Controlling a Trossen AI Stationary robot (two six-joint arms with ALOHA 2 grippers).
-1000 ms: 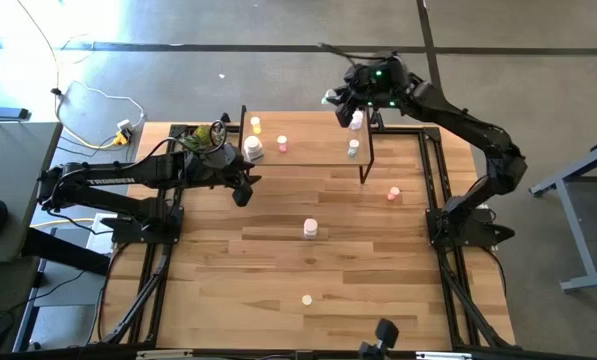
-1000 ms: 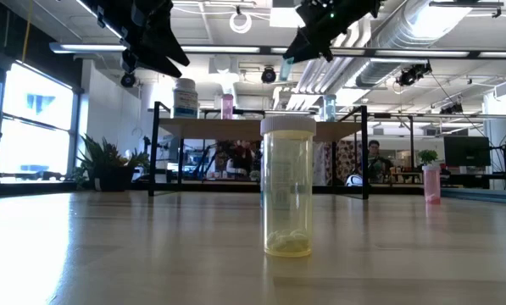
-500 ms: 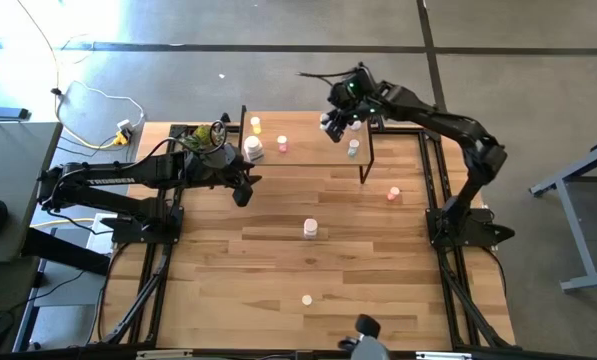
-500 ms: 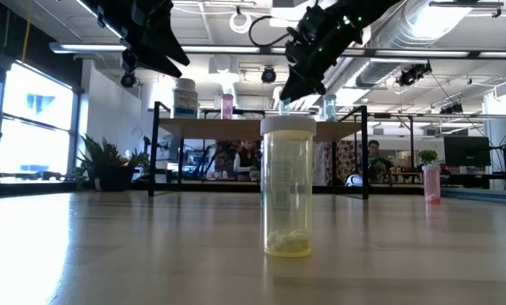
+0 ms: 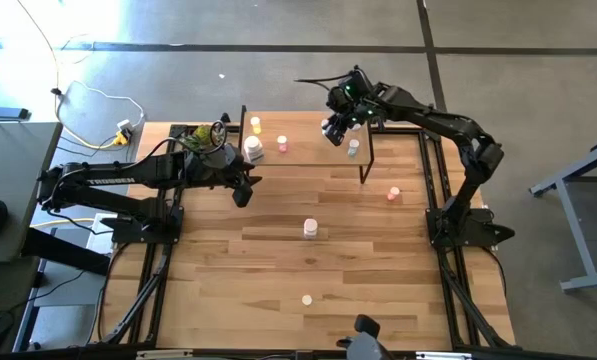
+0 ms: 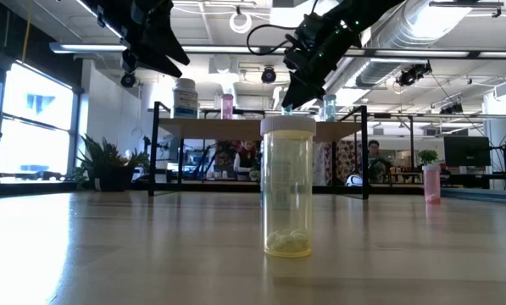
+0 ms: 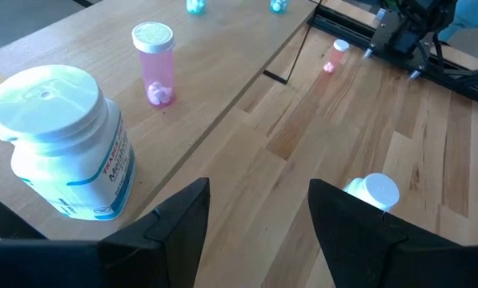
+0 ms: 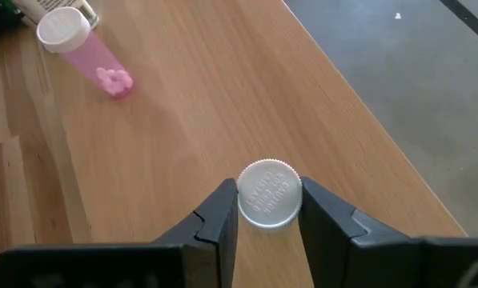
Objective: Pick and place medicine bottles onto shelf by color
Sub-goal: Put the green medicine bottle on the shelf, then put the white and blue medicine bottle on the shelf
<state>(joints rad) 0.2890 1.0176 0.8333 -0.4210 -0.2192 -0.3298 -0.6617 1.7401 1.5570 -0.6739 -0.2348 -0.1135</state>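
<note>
My right gripper [image 5: 333, 128] is over the light-wood shelf [image 5: 308, 155], shut on a small greenish bottle with a white cap [image 8: 268, 194]. On the shelf stand a yellow bottle [image 5: 255, 124], a large white one [image 5: 253, 148], a pink one [image 5: 282, 144] and a greenish one [image 5: 353, 148]. On the table stand an orange-red bottle [image 5: 393, 193], a white one [image 5: 310, 229] and a pale yellow one [image 5: 306, 299]. My left gripper [image 5: 240, 190] is open and empty in front of the shelf's left end. My right gripper pinches the bottle between its two fingers, at the sides just under the white cap [image 8: 247, 210]. The fingers come from above, pointing down. The bottle stands upright below them [image 6: 285, 108], down at the shelf top; whether its base rests on the board I cannot tell.
The shelf's thin dark legs [image 5: 366, 165] stand at its corners. A green leafy object [image 5: 210, 135] sits at the table's far left, by the left arm. In the low view the pale yellow bottle [image 6: 287, 186] stands close in front and hides part of the shelf.
My right gripper has carried the greenish bottle down, from above the shelf to the shelf top a little right of its middle. The bottle has stayed upright in the hold.
</note>
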